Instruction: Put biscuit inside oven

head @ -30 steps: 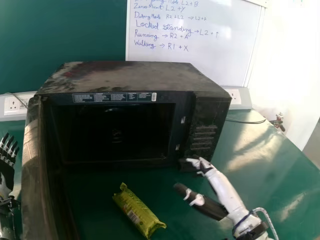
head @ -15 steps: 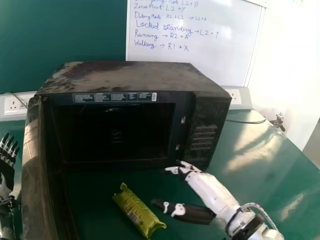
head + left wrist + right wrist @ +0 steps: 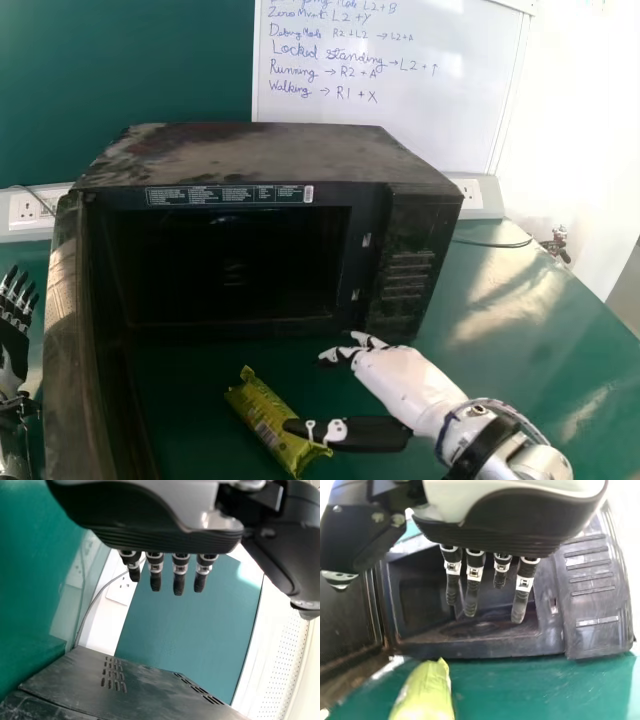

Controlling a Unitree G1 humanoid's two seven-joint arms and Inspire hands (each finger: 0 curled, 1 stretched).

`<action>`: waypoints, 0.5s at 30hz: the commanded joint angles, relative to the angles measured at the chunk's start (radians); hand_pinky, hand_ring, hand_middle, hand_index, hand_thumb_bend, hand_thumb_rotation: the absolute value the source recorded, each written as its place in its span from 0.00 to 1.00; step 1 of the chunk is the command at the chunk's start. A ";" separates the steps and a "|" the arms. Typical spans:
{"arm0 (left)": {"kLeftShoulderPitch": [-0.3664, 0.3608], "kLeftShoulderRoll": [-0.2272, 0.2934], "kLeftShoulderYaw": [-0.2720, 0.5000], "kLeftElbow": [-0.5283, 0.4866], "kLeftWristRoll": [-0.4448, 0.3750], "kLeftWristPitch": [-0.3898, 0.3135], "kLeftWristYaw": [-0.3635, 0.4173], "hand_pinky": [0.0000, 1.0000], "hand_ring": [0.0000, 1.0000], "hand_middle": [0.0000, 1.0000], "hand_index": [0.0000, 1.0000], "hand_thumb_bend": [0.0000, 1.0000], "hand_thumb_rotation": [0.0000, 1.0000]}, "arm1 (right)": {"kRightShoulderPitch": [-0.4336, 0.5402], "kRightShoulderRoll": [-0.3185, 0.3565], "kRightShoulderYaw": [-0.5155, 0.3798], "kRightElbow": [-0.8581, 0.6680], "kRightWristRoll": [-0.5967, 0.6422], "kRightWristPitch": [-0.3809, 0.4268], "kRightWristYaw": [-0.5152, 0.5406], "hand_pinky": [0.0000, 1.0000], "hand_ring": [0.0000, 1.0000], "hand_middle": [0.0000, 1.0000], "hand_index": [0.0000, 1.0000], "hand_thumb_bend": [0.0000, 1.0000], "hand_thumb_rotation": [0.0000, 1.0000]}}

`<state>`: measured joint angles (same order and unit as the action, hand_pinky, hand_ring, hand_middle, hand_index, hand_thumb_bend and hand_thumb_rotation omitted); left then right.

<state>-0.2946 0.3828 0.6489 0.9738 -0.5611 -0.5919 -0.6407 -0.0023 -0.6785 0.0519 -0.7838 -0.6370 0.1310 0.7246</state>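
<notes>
1. Biscuit pkt, yellow-green, x1: flat on the green table in front of the oven, lying aslant, far end toward the oven, near end toward the robot's R. side.
2. Oven, x1: door wide open on the L.; cavity facing the robot.
3. R. hand, x1: open, gripping nothing. Fingers extended; thumb overlaps the pkt's near part in the head view. Contact or small gap: can't tell.
4. L. hand, x1: open, idle, outboard of the door.
5. Step in hand, my guess: R. hand lining up for the pick-up; insertion not yet done.
6. Handling, rec.: bring fingers and thumb to opp. long sides, nr. the middle, low to the table, before closing. A hold on the near end only would prob. let the far end droop.
7. Pressure: firm but light; wrapper looks slippery, contents prob. brittle.
8. Next, rec.: lift above the cavity's lower lip, turn lengthwise to the opening, keep knuckles clear of door & frame, set down well inside, then let go.
</notes>
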 commanded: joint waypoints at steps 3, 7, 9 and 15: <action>0.073 -0.083 -0.004 0.053 0.000 -0.008 -0.005 0.00 0.61 0.71 0.81 0.18 1.00 | -0.034 0.000 0.026 -0.023 -0.038 0.010 0.028 0.65 0.73 0.77 0.82 1.00 0.62; 0.072 -0.082 -0.004 0.057 -0.001 -0.005 -0.008 0.00 0.61 0.70 0.81 0.19 1.00 | -0.065 -0.008 0.055 -0.029 -0.097 0.011 0.065 0.65 0.73 0.79 0.83 1.00 0.64; 0.072 -0.081 -0.005 0.058 0.003 -0.009 -0.004 0.00 0.61 0.70 0.81 0.19 1.00 | -0.078 -0.005 0.067 -0.032 -0.127 0.004 0.076 0.64 0.73 0.78 0.83 1.00 0.64; 0.072 -0.082 -0.004 0.058 0.003 -0.009 0.002 0.00 0.62 0.71 0.82 0.19 1.00 | -0.143 0.021 0.128 -0.054 -0.236 0.013 0.163 0.65 0.75 0.79 0.84 1.00 0.64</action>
<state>-0.2945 0.3828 0.6488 0.9744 -0.5605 -0.5927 -0.6449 -0.1140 -0.6692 0.1602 -0.8205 -0.8527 0.1362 0.8574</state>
